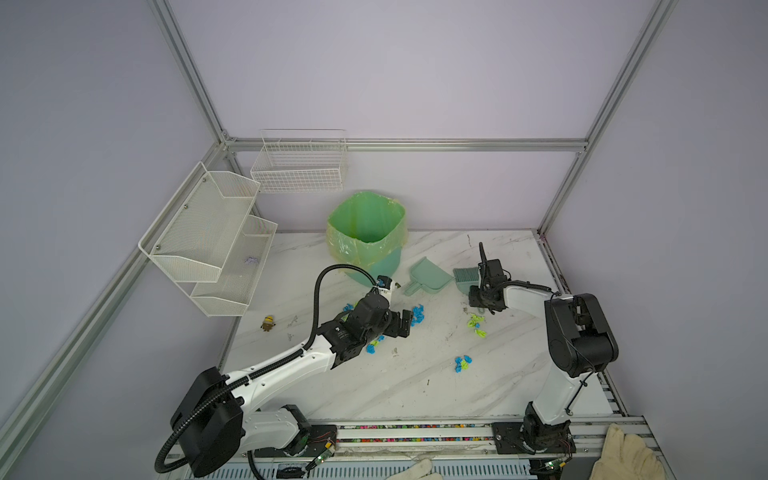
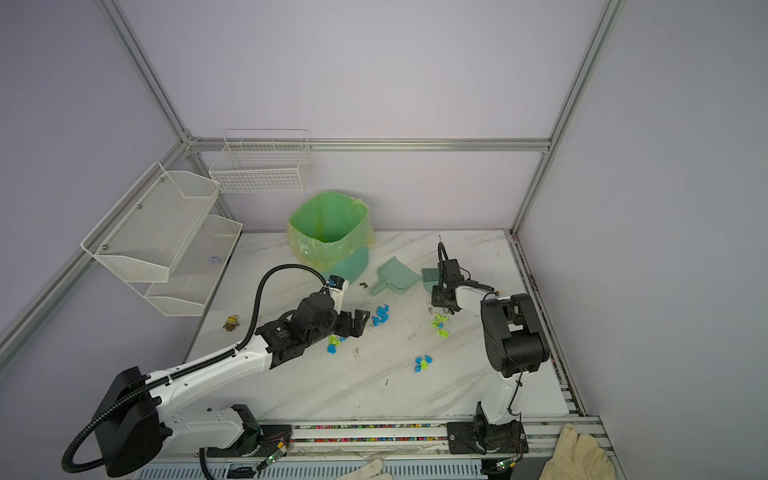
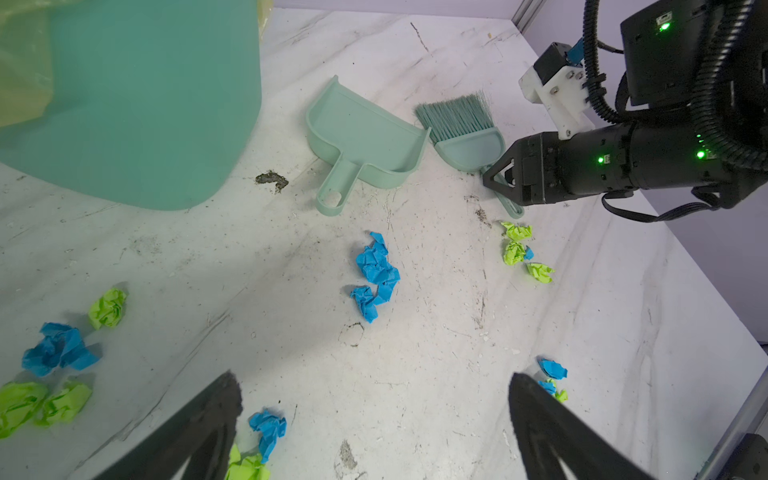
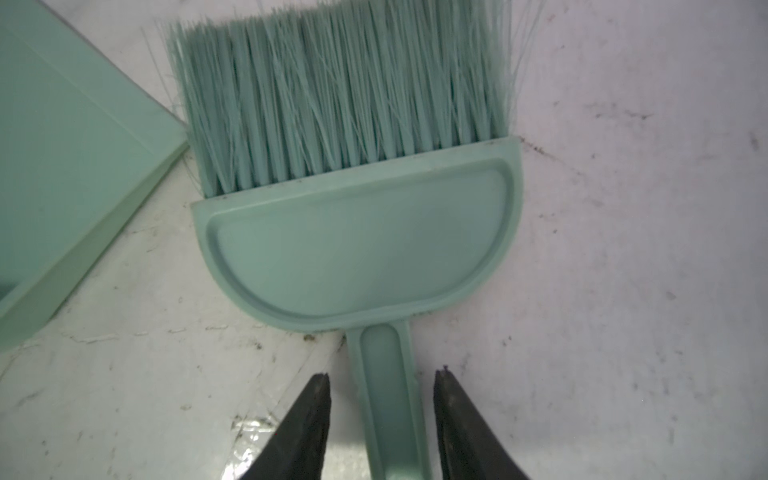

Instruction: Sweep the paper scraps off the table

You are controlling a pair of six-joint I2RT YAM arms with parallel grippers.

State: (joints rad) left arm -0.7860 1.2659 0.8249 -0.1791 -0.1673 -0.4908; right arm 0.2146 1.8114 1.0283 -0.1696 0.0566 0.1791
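At the near right corner lie pale work gloves (image 1: pixel 627 457), beside the metal rail that carries the bases of both arms. Beyond the rail stretches the table (image 1: pixel 415 395), white marble-look with grey veins and dark scuffs.

The paper scraps (image 1: pixel 462 363) lie on it in small clusters of crumpled bright blue and lime green. One cluster is toward the near right, one under the left arm's wrist, a blue clump sits mid-table, and a green one lies farther right.

The left gripper (image 1: pixel 405 325) hangs above the middle of the table, its jaws spread fully wide with nothing between them. The blue clump is just beside its fingertips.

Farther back on the right, the right gripper (image 4: pixel 381 376) is down at the tabletop. Its jaws stand part-way apart, one on each side of the handle of a mint-green hand brush (image 4: pixel 357 241). A narrow gap shows on both sides, so it has no grip on the handle. The brush lies flat, with its bristles pointing away from the gripper.

Just left of the brush lies a matching dustpan (image 1: pixel 430 276). Left of the dustpan stands a teal waste bin (image 1: pixel 384 262) with a green liner. Near the table's left edge lies a small yellow toy figure (image 1: pixel 268 323), and white wire-mesh shelves (image 1: pixel 208 232) hang on the left wall.
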